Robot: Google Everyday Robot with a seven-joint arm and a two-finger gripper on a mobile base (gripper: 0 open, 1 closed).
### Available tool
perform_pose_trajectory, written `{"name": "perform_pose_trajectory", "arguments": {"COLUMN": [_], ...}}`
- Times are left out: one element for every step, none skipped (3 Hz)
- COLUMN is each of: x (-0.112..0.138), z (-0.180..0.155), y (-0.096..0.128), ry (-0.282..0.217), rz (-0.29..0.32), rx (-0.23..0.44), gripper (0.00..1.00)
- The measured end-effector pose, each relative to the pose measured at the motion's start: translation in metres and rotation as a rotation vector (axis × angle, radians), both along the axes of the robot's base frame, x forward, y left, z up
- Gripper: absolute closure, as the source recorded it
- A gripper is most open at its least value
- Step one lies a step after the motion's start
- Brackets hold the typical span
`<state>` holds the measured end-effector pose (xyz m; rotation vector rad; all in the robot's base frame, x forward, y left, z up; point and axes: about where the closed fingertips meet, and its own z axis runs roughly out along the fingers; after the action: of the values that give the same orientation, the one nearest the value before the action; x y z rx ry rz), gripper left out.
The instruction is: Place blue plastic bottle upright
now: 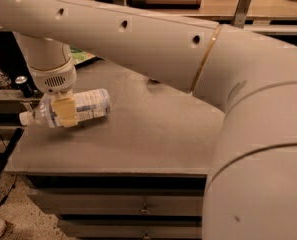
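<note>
The blue plastic bottle [88,105] lies on its side near the left edge of the grey table [153,134], with its white cap [24,118] pointing left past the edge. My gripper [63,110] comes down from the arm's wrist [50,74] and is shut on the bottle's middle. One tan finger pad [66,112] shows across its front. The bottle tilts slightly, cap end lower, and seems to be held just above the tabletop.
My large arm [188,49] spans the upper view and hides the table's back. A tiny water bottle [1,77] and a dark can [24,85] stand on a lower surface to the left. Drawers [138,209] run below the table's front edge.
</note>
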<state>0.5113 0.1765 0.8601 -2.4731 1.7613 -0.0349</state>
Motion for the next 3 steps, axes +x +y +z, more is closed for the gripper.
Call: {"name": "perform_pose_trajectory", "arguments": {"x": [0.005,0.013,0.026], "z": [0.019,0.039,0.050], "y": [0.004,0.002,-0.007], "ry": [0.028,0.046,0.076], "rz": [0.024,-0.001,-0.064], "rx": [0.086,0.166,0.236], "gripper": [1.00,1.00,1.00]}}
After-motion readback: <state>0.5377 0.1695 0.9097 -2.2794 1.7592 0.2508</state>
